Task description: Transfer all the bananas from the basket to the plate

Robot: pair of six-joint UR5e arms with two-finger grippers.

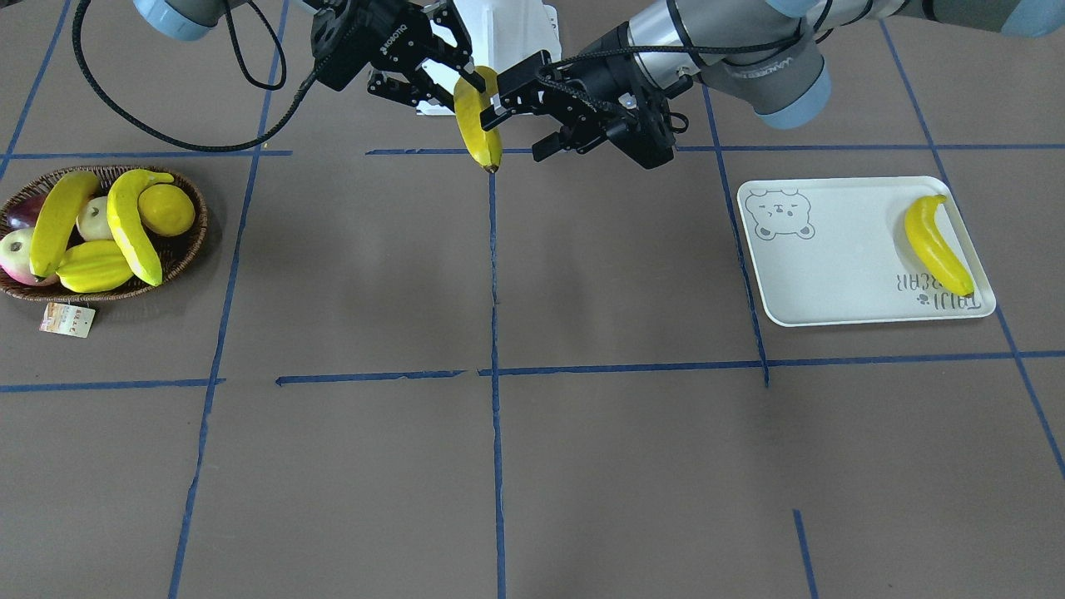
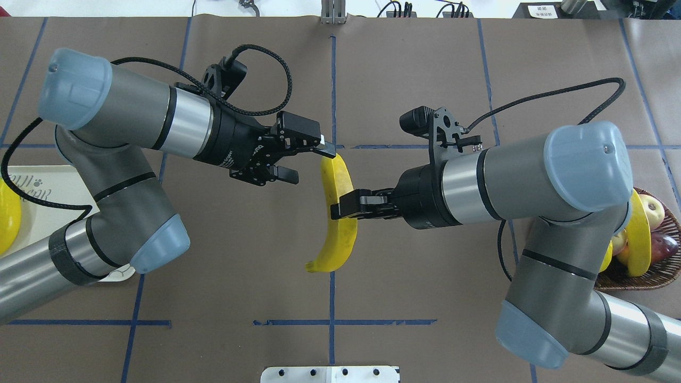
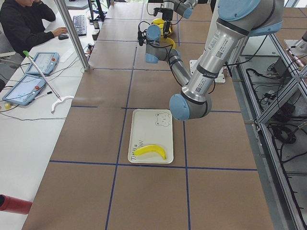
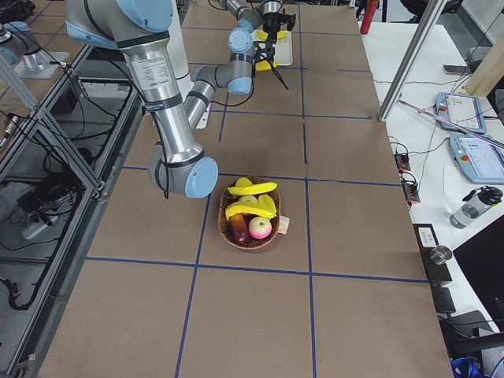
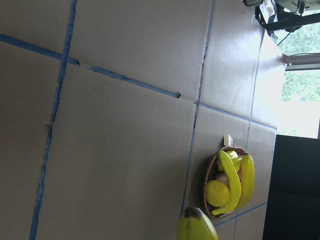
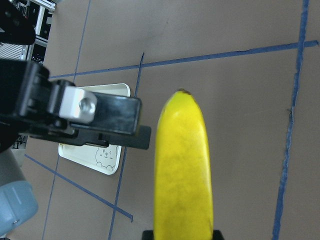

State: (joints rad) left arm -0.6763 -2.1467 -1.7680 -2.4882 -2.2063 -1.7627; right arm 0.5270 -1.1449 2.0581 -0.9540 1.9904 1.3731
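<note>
Mid-air handover, I judge, over the bench; the right jaws clamp a banana about its middle, its long axis looking nearer flat than upright. The left jaws gape wide just beside its upper end, one fingertip at it, the other clear; that end is not yet between them. The plate, bearing a second banana, lies to the left arm's side of the held banana; the basket, with two more, to the right arm's.
</note>
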